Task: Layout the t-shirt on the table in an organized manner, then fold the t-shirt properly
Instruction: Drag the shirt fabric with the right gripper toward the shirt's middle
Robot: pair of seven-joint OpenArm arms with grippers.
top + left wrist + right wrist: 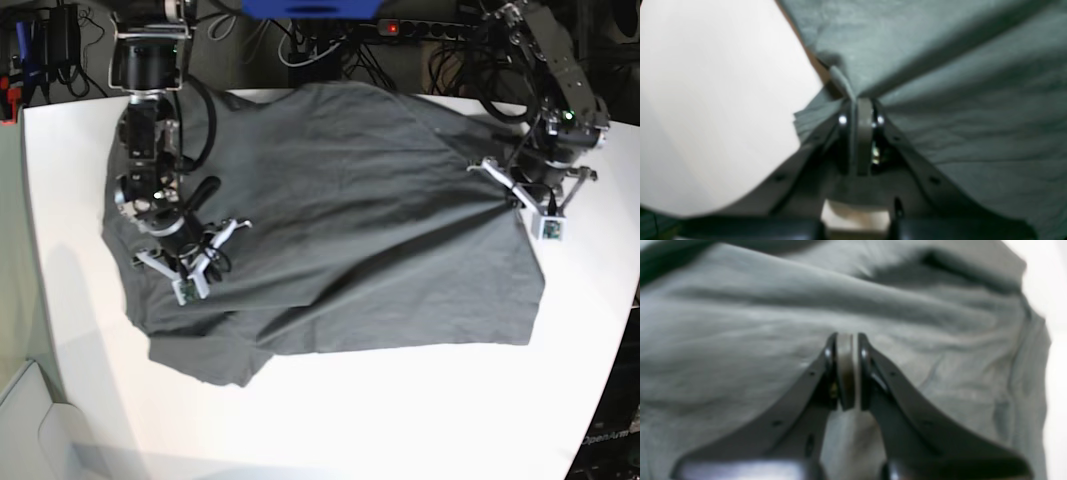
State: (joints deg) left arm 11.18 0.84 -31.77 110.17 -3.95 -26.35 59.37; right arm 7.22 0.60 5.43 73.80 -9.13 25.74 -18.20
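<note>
The dark grey t-shirt [340, 220] lies spread and wrinkled across the white table [400, 410]. In the base view my left gripper [500, 185] sits at the shirt's right edge. The left wrist view shows its jaws shut, pinching the t-shirt's edge [940, 83] at the left gripper [860, 100], with folds running out from the tips. My right gripper [205, 245] hovers above the shirt's left part. In the right wrist view the right gripper [846, 335] is shut, its tips above the grey t-shirt [740, 340], with no cloth pinched there.
Bare table [706, 100] lies right of the pinched edge. Cables and a power strip [430, 25] run behind the table's far edge. Wide bare tabletop stretches along the near side, below the shirt.
</note>
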